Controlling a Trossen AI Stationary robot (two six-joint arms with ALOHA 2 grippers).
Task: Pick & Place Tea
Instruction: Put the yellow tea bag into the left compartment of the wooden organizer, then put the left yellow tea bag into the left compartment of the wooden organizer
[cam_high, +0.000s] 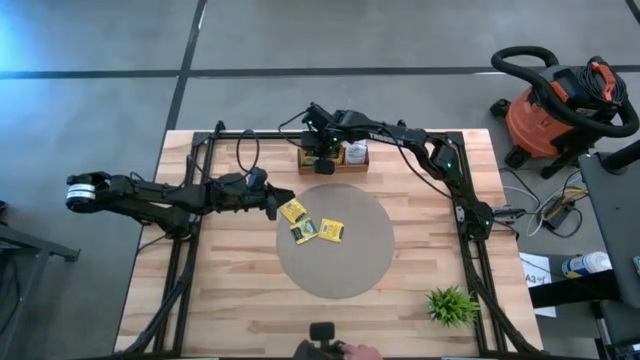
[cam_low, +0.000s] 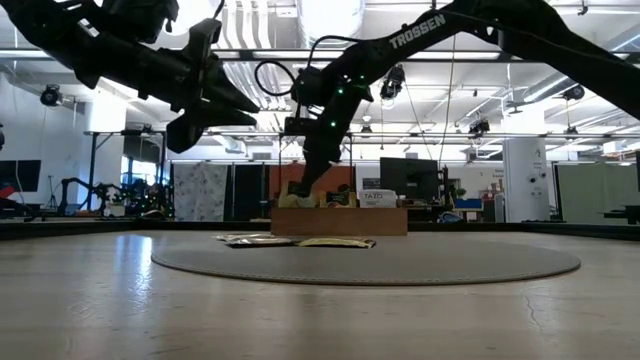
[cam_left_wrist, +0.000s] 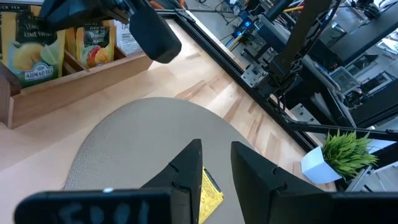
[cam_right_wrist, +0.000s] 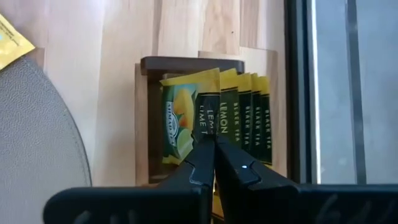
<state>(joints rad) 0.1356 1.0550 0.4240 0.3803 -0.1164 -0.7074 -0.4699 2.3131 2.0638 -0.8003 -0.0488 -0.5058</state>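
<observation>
Right gripper (cam_right_wrist: 213, 144) over the wooden tray (cam_high: 333, 163) at the table's far edge — fingers shut on nothing, just above a standing row of packets.
Left gripper (cam_left_wrist: 214, 171) hangs above the far-left rim of the round grey mat (cam_high: 370, 255), jaws partly apart, nothing between them. Three yellow tea packets (cam_high: 312, 224) lie flat on the mat's left part — more packets stand upright in the tray's compartments.
</observation>
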